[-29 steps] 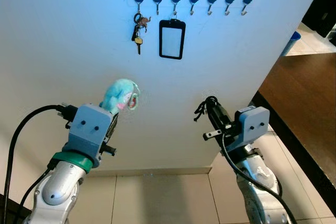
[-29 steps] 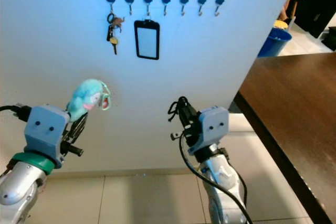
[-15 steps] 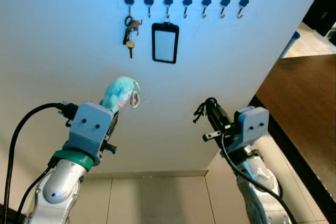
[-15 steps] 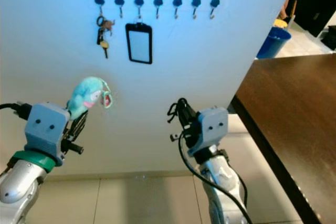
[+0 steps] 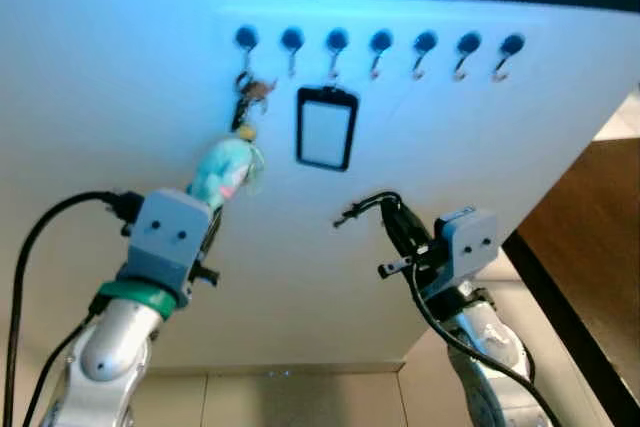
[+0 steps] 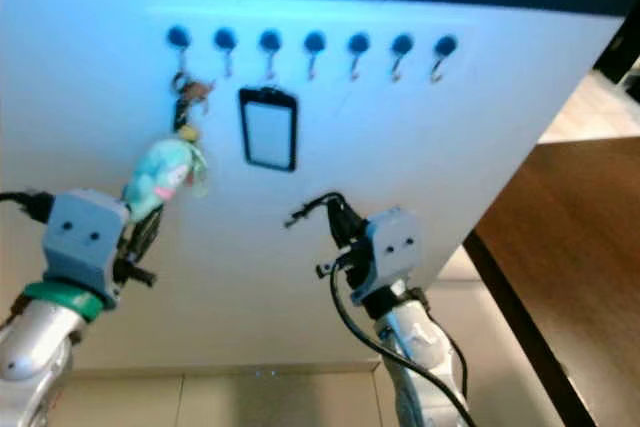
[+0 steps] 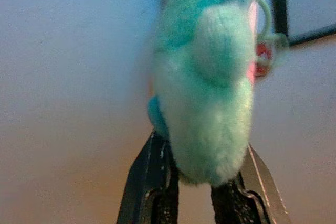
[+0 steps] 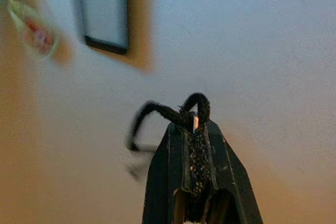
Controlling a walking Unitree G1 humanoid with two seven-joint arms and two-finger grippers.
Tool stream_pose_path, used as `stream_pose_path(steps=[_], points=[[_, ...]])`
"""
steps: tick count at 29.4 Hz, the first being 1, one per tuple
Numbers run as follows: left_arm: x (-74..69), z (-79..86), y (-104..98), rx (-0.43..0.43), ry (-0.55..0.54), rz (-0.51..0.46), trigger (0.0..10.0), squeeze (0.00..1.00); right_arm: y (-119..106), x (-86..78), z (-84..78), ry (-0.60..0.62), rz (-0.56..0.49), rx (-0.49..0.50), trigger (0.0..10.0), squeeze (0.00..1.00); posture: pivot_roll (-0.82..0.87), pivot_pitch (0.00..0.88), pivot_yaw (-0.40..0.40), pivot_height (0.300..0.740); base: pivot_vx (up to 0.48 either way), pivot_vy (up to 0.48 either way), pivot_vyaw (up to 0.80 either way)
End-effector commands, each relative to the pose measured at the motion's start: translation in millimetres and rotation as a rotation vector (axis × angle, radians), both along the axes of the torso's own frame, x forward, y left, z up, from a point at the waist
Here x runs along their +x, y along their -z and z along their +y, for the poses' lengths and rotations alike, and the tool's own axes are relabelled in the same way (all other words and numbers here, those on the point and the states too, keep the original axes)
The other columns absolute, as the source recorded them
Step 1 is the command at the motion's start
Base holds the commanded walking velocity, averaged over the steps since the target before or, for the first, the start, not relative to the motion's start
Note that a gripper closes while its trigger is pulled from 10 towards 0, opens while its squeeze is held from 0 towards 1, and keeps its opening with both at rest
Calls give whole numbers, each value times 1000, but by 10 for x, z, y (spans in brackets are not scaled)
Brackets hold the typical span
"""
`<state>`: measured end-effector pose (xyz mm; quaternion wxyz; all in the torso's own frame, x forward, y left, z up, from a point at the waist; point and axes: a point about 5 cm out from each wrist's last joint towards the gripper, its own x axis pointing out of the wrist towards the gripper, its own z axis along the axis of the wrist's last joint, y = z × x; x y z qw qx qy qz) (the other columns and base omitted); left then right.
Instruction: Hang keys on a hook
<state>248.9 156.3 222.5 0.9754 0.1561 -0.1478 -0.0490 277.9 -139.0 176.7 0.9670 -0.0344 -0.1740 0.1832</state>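
Left gripper (image 7: 194, 195), left of frame centre, pinches a teal plush keychain (image 5: 224, 169) just below the keys (image 5: 246, 107) hanging on the upper-left hook (image 5: 245, 40); right gripper (image 8: 195, 145), centre frame, clamps a black cord (image 8: 168, 113); a badge holder (image 5: 326, 128) hangs between them.

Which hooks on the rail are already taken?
The first hook from the robot's left holds a bunch of keys, and the third holds the black badge holder. The other five hang bare.

Bright bluish light, motion blur, wrist bg soft
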Motion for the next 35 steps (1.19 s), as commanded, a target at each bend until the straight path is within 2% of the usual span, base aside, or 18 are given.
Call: stream_pose_path(steps=[1, 8, 12, 18, 21, 25, 31, 35], points=[[-91, 59, -16, -6, -13, -19, 10000, 0, 22, -63, 4, -1, 0, -7, 10000, 0, 100, 99, 51, 740, 0, 0, 0], [-182, 60, 9, 11, 27, -6, 10000, 0, 130, -199, -104, 67, 9, -32, 10000, 0, 91, 113, 51, 740, 0, 0, 0], [-196, 35, 24, 22, 59, 4, 10000, 0, 128, -205, -118, 79, 0, -39, 10000, 0, 87, 115, 54, 740, 0, 0, 0], [-216, -1, 0, 43, 98, 1, 10000, 0, -97, -73, -134, 91, -93, -51, 10000, 0, 89, 114, 60, 740, 0, 0, 0], [-239, 12, -91, 59, 89, -39, 10000, 0, -250, -14, -133, 84, -144, -53, 10000, 0, 95, 115, 59, 740, 0, 0, 0], [-244, 22, -162, 74, 77, -73, 10000, 0, -317, -2, -133, 81, -165, -50, 10000, 0, 97, 114, 59, 740, 0, 0, 0], [-203, 28, -355, 64, 57, -154, 10000, 0, -656, 23, -91, 57, -275, -33, 10000, 0, 96, 122, 61, 740, 0, 0, 0], [-182, 19, -391, 57, 56, -169, 10000, 0, -741, 23, -68, 45, -302, -19, 10000, 0, 93, 122, 62, 740, 0, 0, 0]])
